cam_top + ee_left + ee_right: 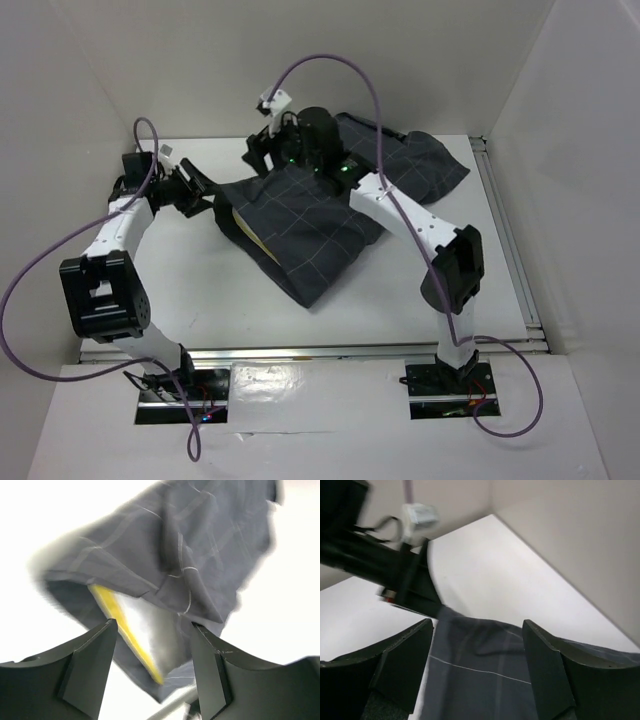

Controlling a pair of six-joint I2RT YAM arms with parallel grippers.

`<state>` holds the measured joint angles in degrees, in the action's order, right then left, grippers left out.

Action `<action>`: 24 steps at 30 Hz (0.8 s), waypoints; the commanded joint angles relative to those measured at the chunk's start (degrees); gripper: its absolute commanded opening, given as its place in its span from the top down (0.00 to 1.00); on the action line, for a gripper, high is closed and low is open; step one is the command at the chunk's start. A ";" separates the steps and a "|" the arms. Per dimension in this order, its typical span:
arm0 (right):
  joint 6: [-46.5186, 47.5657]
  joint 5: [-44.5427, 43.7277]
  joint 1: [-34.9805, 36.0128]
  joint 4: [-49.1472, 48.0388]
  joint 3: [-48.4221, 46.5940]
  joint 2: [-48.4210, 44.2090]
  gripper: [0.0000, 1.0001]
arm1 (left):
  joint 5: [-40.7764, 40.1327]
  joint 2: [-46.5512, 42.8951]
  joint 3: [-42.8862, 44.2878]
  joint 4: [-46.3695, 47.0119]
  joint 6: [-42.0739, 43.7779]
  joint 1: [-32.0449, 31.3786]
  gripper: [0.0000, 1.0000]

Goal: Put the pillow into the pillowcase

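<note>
The dark grey, grid-patterned pillowcase [330, 225] lies crumpled mid-table. The pillow [243, 224] is inside it; only its yellow band and a strip of white show at the left opening. My left gripper [203, 190] is open and empty just left of that opening. In the left wrist view the pillow [142, 627] peeks out of the pillowcase [200, 545] between the spread jaws of the left gripper [152, 626]. My right gripper [265, 150] hovers open and empty over the case's back left edge. The right wrist view shows that gripper [477, 623] over the pillowcase [485, 680].
White walls [560, 120] enclose the table on the left, back and right. A metal rail [505, 240] runs along the right edge. The left arm [375, 565] shows in the right wrist view, just beyond the cloth.
</note>
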<state>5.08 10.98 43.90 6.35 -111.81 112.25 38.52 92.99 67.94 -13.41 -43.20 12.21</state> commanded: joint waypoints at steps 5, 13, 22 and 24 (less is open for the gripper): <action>6.60 -0.01 -13.29 1.73 8.53 -5.81 0.20 | -29.37 -10.19 13.09 -27.62 20.86 -2.71 0.27; 23.98 9.58 -27.89 10.52 19.69 -7.66 0.30 | -35.39 -19.34 17.04 -27.45 35.90 -16.13 0.19; 29.72 6.68 -33.17 13.94 23.22 0.25 0.50 | -17.79 -16.88 19.33 -29.04 43.10 -23.71 0.21; 29.72 7.29 -33.18 15.96 22.69 1.30 0.57 | -15.77 -13.55 22.12 -31.75 45.39 -25.73 0.21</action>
<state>32.34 17.61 11.05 18.50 -87.66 111.90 16.40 76.64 85.73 -42.89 -3.03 -11.00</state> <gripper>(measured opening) 0.453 0.795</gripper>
